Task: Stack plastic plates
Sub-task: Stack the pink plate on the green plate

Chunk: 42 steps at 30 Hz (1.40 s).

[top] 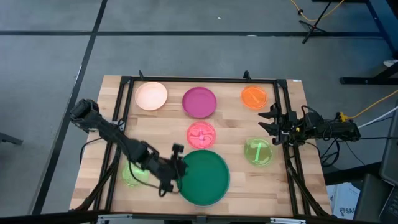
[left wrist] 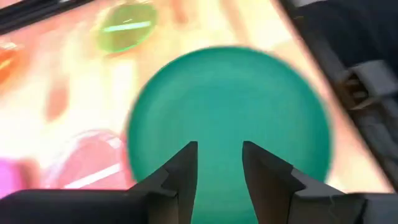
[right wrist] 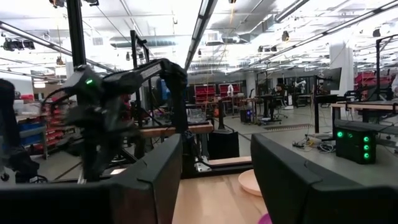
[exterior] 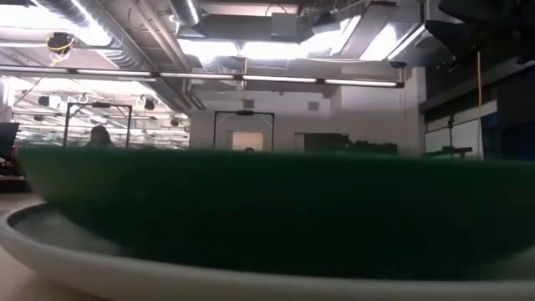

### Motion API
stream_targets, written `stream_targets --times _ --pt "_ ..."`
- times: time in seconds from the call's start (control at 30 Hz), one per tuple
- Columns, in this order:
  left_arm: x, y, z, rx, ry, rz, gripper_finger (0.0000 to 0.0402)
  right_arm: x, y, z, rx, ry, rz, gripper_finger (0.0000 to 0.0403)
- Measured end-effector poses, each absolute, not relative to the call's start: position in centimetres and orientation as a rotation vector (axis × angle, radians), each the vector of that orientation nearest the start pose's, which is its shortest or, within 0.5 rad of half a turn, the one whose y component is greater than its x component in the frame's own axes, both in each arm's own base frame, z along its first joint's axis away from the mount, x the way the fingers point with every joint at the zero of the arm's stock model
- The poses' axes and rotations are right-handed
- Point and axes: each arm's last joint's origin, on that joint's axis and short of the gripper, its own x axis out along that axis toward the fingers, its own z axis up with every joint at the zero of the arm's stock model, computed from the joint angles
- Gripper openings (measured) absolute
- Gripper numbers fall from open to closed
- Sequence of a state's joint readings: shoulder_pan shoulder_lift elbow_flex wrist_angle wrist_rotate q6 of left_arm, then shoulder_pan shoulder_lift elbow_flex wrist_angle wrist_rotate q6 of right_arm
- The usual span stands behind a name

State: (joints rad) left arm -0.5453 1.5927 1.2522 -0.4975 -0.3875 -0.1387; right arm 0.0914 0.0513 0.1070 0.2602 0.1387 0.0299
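The dark green plate (top: 205, 177) lies near the table's near edge. In the low view the dark green plate (exterior: 267, 209) sits inside the large light blue plate (exterior: 84, 266), which barely shows from above. Peach (top: 152, 96), magenta (top: 199, 102) and orange (top: 254, 97) plates lie flat along the far side, and the pink one (top: 201, 133) in the middle. One lime plate (top: 258, 151) lies right, the other (top: 132, 175) left, partly under my left arm. My left gripper (top: 177, 165) (left wrist: 219, 168) is open at the green plate's left rim. My right gripper (top: 268, 121) (right wrist: 214, 180) waits open at the right edge. My left gripper's open fingers (left wrist: 186, 171) stand over the dark green plate's left rim (left wrist: 217, 186), coming slanting down from the table's left. They do not touch the rim, as the fingers themselves are well above it.
A black metal frame (top: 205, 79) runs round the tabletop. Bare wood shows between the plates and at the near right corner (top: 273, 186). Beyond the table the right wrist view shows a workshop room with benches and equipment.
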Motion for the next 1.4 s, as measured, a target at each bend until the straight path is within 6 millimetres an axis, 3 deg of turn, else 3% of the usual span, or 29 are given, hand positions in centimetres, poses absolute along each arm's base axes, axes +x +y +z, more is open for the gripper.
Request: stream_targets --times 0.33,0.57,0.77,0.97,1.4 --pt "30.4 -7.6 28.5 0.178 0.882 0.123 0.0121 8.9 0.3 22.0 0.034 -0.312 -0.083 0.0188" --pt "30.8 0.1 27.8 0.09 1.008 0.275 0.0171 8.9 0.3 22.0 0.033 -0.312 -0.084 0.0188" --pt "30.5 5.1 26.1 0.146 1.032 0.294 0.0194 8.9 0.3 22.0 0.036 -0.312 -0.105 0.0188" --pt "29.9 7.7 22.8 0.17 1.078 0.216 0.0195 8.9 0.2 22.0 0.017 -0.308 -0.14 0.0188" --pt "31.7 11.3 17.0 0.255 1.179 0.092 0.0193 9.0 0.1 21.8 0.016 -0.285 -0.153 0.0188"
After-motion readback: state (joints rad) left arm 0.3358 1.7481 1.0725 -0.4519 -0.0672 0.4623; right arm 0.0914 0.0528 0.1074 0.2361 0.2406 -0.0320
